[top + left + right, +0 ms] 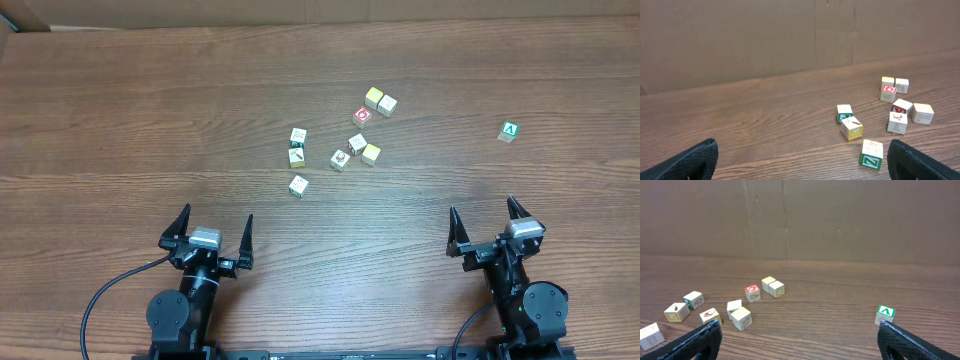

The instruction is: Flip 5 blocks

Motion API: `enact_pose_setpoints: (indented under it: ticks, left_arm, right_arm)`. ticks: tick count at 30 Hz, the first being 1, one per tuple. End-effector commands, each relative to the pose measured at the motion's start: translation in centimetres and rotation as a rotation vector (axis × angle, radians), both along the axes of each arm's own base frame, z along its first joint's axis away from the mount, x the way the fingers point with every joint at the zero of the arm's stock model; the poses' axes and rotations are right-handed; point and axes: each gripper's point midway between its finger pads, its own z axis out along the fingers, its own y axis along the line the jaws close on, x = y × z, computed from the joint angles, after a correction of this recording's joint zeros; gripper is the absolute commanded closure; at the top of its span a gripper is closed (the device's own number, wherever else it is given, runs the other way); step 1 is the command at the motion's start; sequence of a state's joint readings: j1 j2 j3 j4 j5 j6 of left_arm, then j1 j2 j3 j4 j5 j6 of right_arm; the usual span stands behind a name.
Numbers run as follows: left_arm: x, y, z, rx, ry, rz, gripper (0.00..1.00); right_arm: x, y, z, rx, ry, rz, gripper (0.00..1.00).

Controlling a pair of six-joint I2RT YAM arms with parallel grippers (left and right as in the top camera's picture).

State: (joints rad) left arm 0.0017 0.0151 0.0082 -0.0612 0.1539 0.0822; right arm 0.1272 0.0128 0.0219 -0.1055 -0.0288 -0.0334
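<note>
A brown wood-grain table (120, 100) fills the scene, with a plain cardboard wall (740, 40) behind it in the wrist views. On your left, the left gripper (216, 216) hangs near the front edge, its fingers spread wide with nothing between them.

Ahead of it, around mid-table, sit the five blocks (297, 156). Three form a loose column, and the nearest block (298, 185) stands apart from the upper two, which almost touch. The other two lie just to the right.

Expect these small wooden cubes to be light, stiff and smooth-faced, so they will probably skid if you nudge them. Pinch each one across two opposite side faces, squarely centred (the lone nearest one looks easiest).

Leave alone the red-faced cube (362, 115), the yellow-topped cubes (374, 97) (one of them sits close beside the rightmost picture block) and, well apart at the right, the green "A" cube (510, 131).

There is no tray, bowl or box in view, so everything rests on bare wood. On your right, the right gripper (482, 208) is likewise splayed and empty.
</note>
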Motion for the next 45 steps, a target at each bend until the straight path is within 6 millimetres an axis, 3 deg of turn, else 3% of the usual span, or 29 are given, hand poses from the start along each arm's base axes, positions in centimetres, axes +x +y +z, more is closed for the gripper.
enact_pose_setpoints:
  ticks: [1,45]
  left_arm:
    - [-0.06,-0.12,0.02,0.014,-0.007,-0.01,0.0]
    - [-0.03,0.0,0.23,0.037,-0.02,-0.005,0.0]
  right_arm:
    - [-0.05,0.14,0.14,0.005,-0.011,0.006,0.0]
    - [-0.05,0.14,0.15,0.005,-0.011,0.005,0.0]
